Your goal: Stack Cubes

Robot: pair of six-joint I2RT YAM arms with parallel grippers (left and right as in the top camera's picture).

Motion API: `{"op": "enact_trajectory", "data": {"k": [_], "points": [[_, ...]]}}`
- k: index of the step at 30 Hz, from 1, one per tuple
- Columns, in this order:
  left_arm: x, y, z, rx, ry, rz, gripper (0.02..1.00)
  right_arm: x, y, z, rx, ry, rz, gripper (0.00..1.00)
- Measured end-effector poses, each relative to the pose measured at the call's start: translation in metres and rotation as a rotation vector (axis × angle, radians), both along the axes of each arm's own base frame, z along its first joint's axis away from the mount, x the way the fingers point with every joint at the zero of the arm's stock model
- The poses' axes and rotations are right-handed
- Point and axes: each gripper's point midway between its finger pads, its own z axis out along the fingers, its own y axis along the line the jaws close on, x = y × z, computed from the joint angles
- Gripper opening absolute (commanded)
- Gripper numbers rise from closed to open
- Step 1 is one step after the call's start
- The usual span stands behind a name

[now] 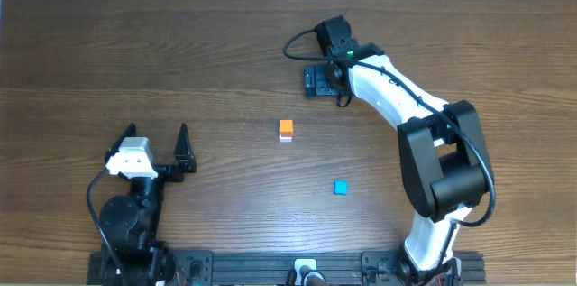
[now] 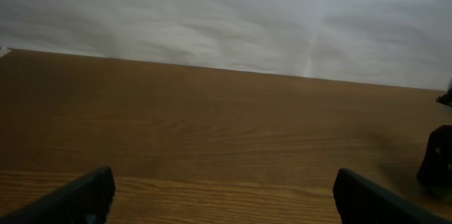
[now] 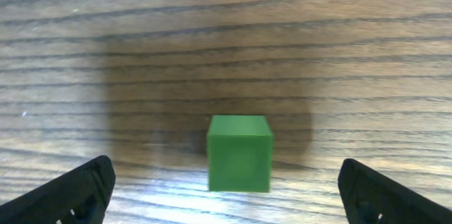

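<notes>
The right gripper (image 1: 322,80) hangs wide open over the green cube (image 3: 239,152) on the table (image 3: 367,33), the left gripper (image 1: 155,139) open too, and closing from what may be too high could clip the cube's top and flick it away from the orange-topped stack (image 1: 286,130).

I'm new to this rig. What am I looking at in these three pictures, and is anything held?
Two robot arms stand at a wooden table. One picture looks down from above; the other two come from a camera on each wrist. The left pincer is open and empty. The right pincer is open over a green cube, not gripping it. Mid-table an orange cube sits on a white cube; a blue cube lies apart.
</notes>
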Motion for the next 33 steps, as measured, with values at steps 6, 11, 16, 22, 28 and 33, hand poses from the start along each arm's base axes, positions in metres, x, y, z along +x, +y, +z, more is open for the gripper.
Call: {"op": "enact_trajectory", "data": {"k": [6,11,16,22,28,33], "points": [[0.0,0.0,0.0,0.0,0.0,0.0,1.0,0.0007,-0.0021,0.0001,-0.006,-0.003,-0.013,0.982],[0.0,0.0,0.0,0.0,0.0,0.0,1.0,0.002,-0.0025,0.0006,-0.009,-0.009,-0.015,0.969],[0.0,0.0,0.0,0.0,0.0,0.0,1.0,0.0043,-0.0035,0.0013,-0.015,-0.02,-0.018,0.923],[0.0,0.0,0.0,0.0,0.0,0.0,1.0,0.0045,-0.004,0.0014,-0.018,-0.021,-0.02,0.871],[0.0,0.0,0.0,0.0,0.0,0.0,1.0,0.0046,-0.0045,0.0014,-0.018,-0.021,-0.021,0.805],[0.0,0.0,0.0,0.0,0.0,0.0,1.0,0.004,-0.0057,-0.0029,-0.022,-0.012,-0.023,0.77]]}}
